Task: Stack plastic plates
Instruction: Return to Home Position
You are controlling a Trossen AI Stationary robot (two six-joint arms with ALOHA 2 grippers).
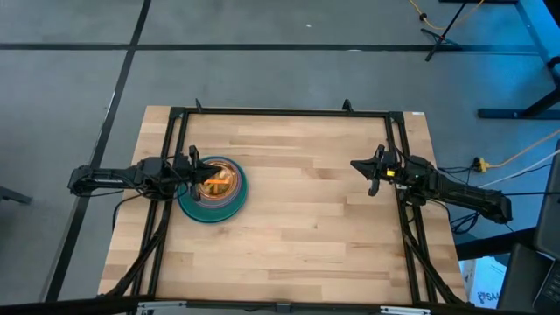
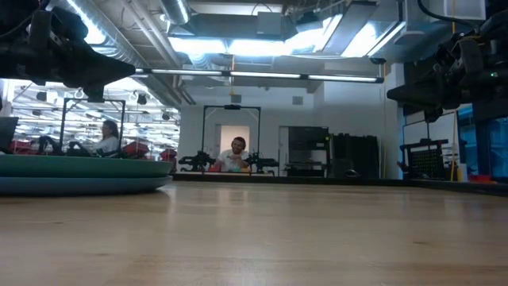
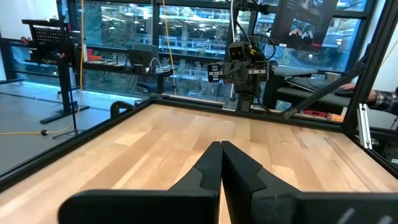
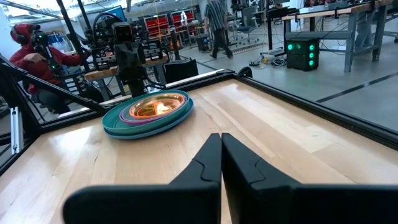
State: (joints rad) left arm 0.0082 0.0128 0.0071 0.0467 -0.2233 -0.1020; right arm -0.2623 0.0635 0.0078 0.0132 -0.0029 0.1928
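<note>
Pale wood planking makes up the table [image 1: 297, 229], edged by a black frame [image 1: 280, 112], with grey floor around it in the high view. Left of centre in that frame stands the stack of plastic plates [image 1: 213, 189]. It is a single pile, and no loose disc lies anywhere else on the wood.

The left gripper [image 1: 194, 166] hangs over the pile's left edge, and the low view shows air between the arm and the plates. Its fingers [image 3: 208, 169] are pressed together with nothing between them. The right gripper [image 1: 357, 165] sits at centre right of the high view, well apart from the pile, and its fingers [image 4: 208, 163] are likewise closed and empty.

The stacking looks finished, so what remains is the retreat. The left arm would do best to rise before drawing back toward the frame's left edge, since a low pull could catch the rim and shift the top disc. The right arm has bare wood beneath it and can fold back directly.

- **Pile:** one.
- **Rims I can tell apart:** four. These are a blue plate at the bottom, the wide teal plate on it, a magenta plate [image 4: 132, 116] above that, and an orange plate [image 4: 155, 109] on top. The discs nested between them are too hidden to count.
- **Grippers:** two.
- **People in the low view:** two, far behind the table. One person [image 2: 236, 156] is at centre and another person [image 2: 107, 137] is at left.
</note>
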